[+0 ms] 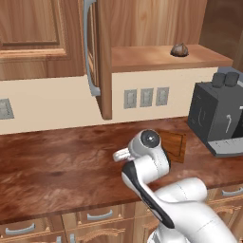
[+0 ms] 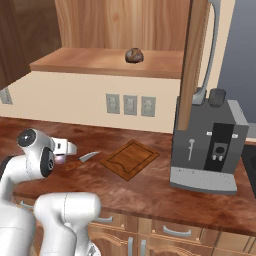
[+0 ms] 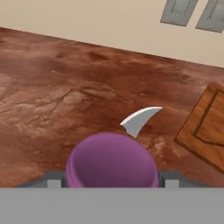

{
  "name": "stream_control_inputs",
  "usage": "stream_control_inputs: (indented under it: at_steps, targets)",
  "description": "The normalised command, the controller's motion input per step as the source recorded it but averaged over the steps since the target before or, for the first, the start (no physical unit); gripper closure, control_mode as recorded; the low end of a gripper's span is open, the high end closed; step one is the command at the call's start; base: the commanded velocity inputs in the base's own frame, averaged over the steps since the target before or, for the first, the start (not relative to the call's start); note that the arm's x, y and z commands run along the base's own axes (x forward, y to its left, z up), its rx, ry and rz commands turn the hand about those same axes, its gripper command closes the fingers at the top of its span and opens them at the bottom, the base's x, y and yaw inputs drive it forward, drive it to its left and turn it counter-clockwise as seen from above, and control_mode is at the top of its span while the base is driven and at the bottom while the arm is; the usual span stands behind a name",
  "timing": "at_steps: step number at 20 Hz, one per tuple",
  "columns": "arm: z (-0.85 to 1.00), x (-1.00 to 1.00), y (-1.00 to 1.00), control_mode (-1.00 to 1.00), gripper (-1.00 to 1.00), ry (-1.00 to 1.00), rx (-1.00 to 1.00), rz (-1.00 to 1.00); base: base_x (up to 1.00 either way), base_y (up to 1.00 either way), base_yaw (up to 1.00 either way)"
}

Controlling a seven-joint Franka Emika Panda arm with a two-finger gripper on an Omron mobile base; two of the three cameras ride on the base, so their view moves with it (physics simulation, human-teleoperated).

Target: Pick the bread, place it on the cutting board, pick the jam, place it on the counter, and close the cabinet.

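While one bread point(image 2: 134, 55) sits on the shelf point(image 2: 100, 62) and one cutting board point(image 2: 130, 159) lies bare on the tabletop point(image 1: 57, 161), the pincer point(image 3: 111, 186) seemingly grips the single jam point(image 3: 111, 162) beside one knife point(image 3: 140, 118).

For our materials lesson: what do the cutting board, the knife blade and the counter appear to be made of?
Cutting board: matte mid-brown wood, grain showing. Knife blade: probably metal, pale grey with a light sheen. Counter: dark reddish stone, mottled veining, slightly glossy.
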Motion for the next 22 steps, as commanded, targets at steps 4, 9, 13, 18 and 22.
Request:
stream_control_inputs:
  at_steps: [4, 9, 13, 18, 22]
  targets:
    - [-0.33, 0.16, 0.24, -1.0, 1.0, 0.0, 0.0, 0.04, 0.0, 0.0, 0.0]
    - [-0.33, 0.14, 0.18, -1.0, 1.0, 0.0, 0.0, 0.05, 0.0, 0.0, 0.0]
    - [-0.37, 0.09, 0.14, -1.0, 1.0, 0.0, 0.0, 0.05, 0.0, 0.0, 0.0]
    - [-0.41, 0.01, 0.17, -1.0, 1.0, 0.0, 0.0, 0.05, 0.0, 0.0, 0.0]
    - [-0.41, 0.04, 0.23, -1.0, 1.0, 0.0, 0.0, 0.04, 0.0, 0.0, 0.0]
